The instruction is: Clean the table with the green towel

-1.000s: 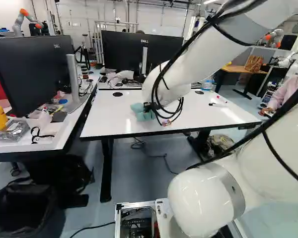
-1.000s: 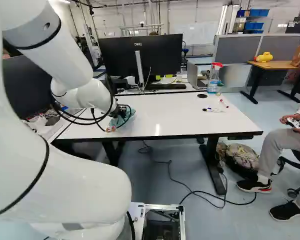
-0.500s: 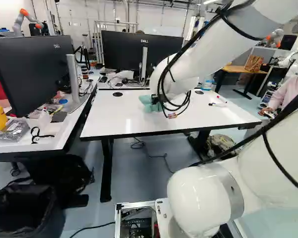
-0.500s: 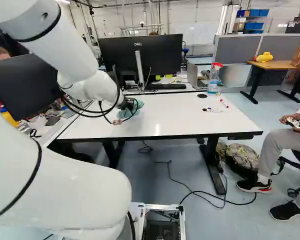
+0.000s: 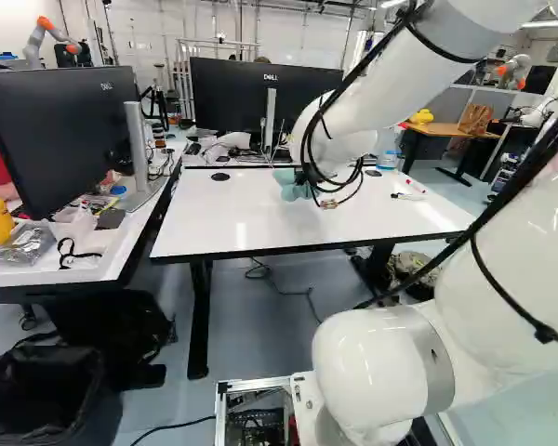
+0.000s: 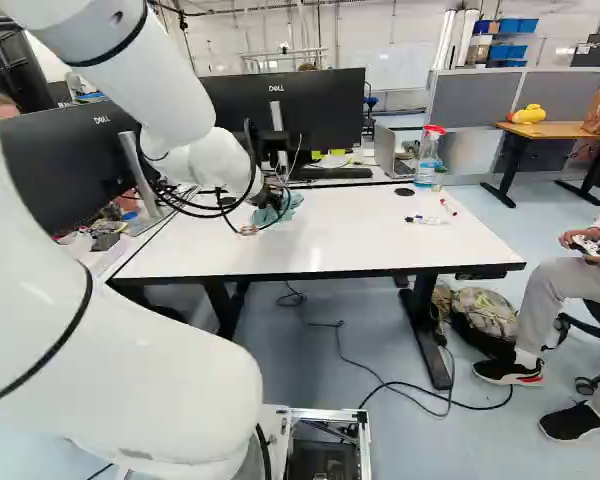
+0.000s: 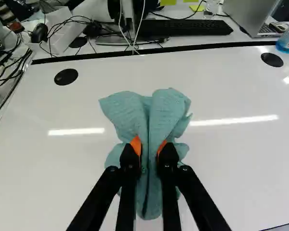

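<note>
The green towel (image 7: 171,108) is bunched and clamped between the 2 orange pads (image 7: 136,145) of the gripper (image 6: 269,198), its folds spreading ahead of the fingertips, over the white table (image 6: 390,240). 1 spray bottle (image 6: 428,160) stands near the table's far edge.

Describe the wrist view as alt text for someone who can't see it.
A black gripper with orange pads pinches a crumpled green towel over a glossy white table. Beyond it, a keyboard and a laptop sit on another desk.
</note>
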You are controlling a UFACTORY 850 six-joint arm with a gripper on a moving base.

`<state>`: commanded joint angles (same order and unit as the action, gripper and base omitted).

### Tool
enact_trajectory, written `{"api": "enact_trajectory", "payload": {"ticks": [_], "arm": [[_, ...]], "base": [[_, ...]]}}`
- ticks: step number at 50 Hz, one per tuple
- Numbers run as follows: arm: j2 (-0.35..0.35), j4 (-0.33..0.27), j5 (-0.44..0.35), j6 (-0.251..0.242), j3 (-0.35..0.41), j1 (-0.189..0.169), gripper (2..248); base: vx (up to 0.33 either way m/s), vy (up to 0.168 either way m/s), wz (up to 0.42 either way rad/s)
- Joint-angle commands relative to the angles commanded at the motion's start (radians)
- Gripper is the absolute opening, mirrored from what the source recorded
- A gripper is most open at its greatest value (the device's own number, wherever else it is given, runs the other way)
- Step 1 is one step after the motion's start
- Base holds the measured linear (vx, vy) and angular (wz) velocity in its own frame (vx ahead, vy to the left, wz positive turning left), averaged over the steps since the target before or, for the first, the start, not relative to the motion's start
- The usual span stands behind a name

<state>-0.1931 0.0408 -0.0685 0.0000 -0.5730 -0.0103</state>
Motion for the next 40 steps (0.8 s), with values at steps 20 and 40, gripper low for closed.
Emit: {"api": "enact_trajectory", "payload": {"ticks": [20,40], "arm": [[0.107,0.000,0.000,0.000,-0.099,-0.044,54],[0.215,0.000,0.000,0.000,-0.207,-0.053,54]], "base": [[0.000,0.000,0.000],[0.000,0.000,0.000]]}}
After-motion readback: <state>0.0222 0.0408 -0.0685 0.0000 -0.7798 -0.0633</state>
